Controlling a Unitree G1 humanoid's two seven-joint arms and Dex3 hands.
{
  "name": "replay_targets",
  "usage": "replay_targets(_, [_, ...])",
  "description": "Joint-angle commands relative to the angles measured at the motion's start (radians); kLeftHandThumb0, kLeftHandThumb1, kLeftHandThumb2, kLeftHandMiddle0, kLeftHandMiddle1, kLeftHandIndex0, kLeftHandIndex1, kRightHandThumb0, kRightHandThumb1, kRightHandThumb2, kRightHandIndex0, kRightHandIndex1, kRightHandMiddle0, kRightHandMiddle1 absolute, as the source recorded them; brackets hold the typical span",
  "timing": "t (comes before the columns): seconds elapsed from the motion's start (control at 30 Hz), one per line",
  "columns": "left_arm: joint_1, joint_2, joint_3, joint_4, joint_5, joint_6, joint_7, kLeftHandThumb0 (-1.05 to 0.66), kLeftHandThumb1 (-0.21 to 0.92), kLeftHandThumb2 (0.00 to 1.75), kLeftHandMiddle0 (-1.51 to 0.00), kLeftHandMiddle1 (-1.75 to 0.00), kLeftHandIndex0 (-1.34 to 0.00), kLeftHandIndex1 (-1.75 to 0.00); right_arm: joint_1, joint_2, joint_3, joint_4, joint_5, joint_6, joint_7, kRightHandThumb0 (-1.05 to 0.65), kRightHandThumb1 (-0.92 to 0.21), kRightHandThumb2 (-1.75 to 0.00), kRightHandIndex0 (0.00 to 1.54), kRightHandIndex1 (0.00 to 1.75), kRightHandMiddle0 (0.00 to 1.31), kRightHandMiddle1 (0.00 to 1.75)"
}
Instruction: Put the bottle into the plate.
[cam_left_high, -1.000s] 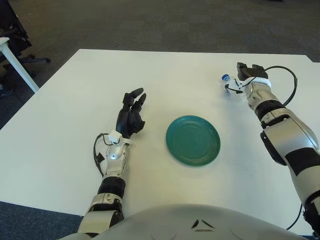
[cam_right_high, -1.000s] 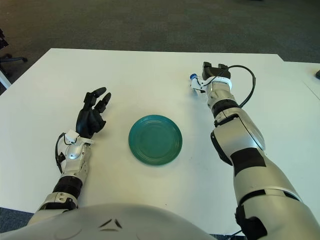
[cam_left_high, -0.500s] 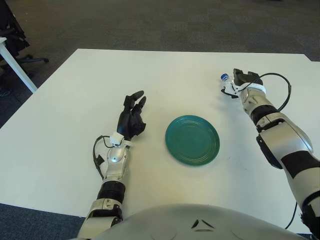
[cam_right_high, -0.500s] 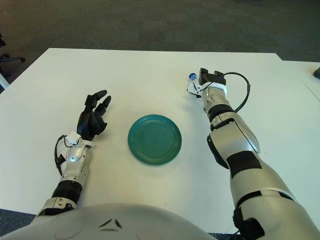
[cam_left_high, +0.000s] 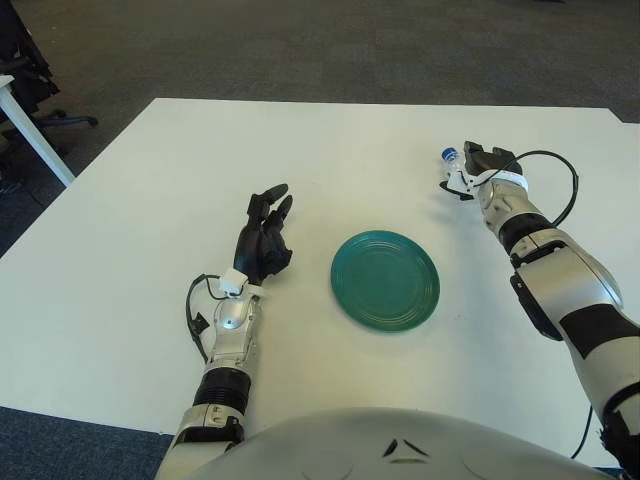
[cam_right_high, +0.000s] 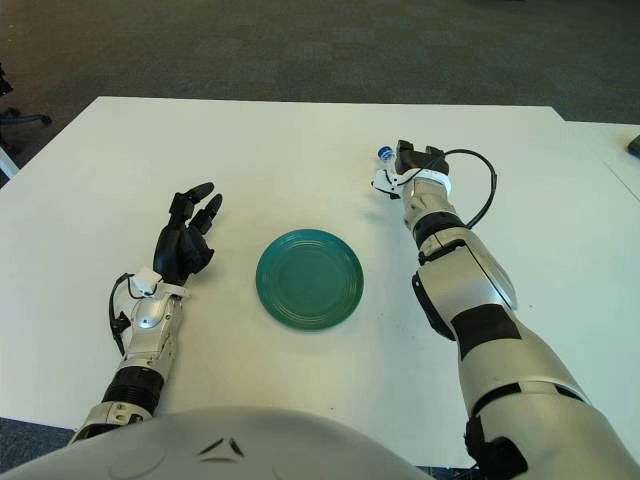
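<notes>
A small clear bottle with a blue cap (cam_left_high: 449, 155) lies on the white table at the far right; the cap also shows in the right eye view (cam_right_high: 384, 153). My right hand (cam_left_high: 482, 160) is beside the bottle's body with its dark fingers open, hiding most of it. The round teal plate (cam_left_high: 385, 280) lies flat in the middle of the table, nearer to me and left of the bottle, and holds nothing. My left hand (cam_left_high: 263, 237) rests left of the plate, fingers spread and holding nothing.
The white table (cam_left_high: 150, 200) ends in a far edge close behind the bottle and a left edge toward dark carpet. A black cable (cam_left_high: 560, 185) loops beside my right wrist. Another white table's corner (cam_left_high: 20, 110) stands at the far left.
My right hand has moved only a little beside the bottle, while the cap has stayed in place. My left hand has barely moved.
</notes>
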Motion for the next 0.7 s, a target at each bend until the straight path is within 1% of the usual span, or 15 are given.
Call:
replay_targets(0.0, [0.087,-0.029,0.001,0.086,-0.05,-0.032,-0.026,-0.71,0.92,1.02,-0.43,-0.01,0.0,-0.98,0.025,0.007,-0.01,-0.005,0.015,0.004,-0.012,-1.05,-0.92,-0.68,0.06,0.0,0.01,0.01])
replay_targets(0.37, [0.116,-0.021,-0.004,0.056,-0.048,-0.028,-0.033,-0.69,0.92,1.03,-0.41,0.0,0.0,-0.93,0.061,0.011,-0.06,-0.007,0.064,-0.015,-0.035,-1.05,-0.92,-0.68,0.1,0.02,0.03,0.03])
replay_targets(0.47, [0.124,-0.022,-0.003,0.048,-0.055,-0.031,-0.041,-0.69,0.92,1.03,-0.41,0.0,0.0,-0.92,0.072,0.014,-0.09,-0.013,0.092,-0.027,-0.044,-1.05,-0.92,-0.67,0.12,0.02,0.03,0.04])
replay_targets(0.53, [0.128,-0.022,-0.002,0.043,-0.058,-0.033,-0.045,-0.7,0.92,1.03,-0.41,0.0,0.0,-0.91,0.076,0.014,-0.098,-0.015,0.102,-0.032,-0.049,-1.05,-0.92,-0.66,0.12,0.03,0.03,0.05])
replay_targets(0.67, [0.133,-0.021,0.001,0.039,-0.069,-0.046,-0.055,-0.71,0.92,1.03,-0.4,0.0,0.0,-0.91,0.084,0.017,-0.111,-0.019,0.113,-0.04,-0.061,-1.05,-0.92,-0.63,0.15,0.01,0.01,0.13])
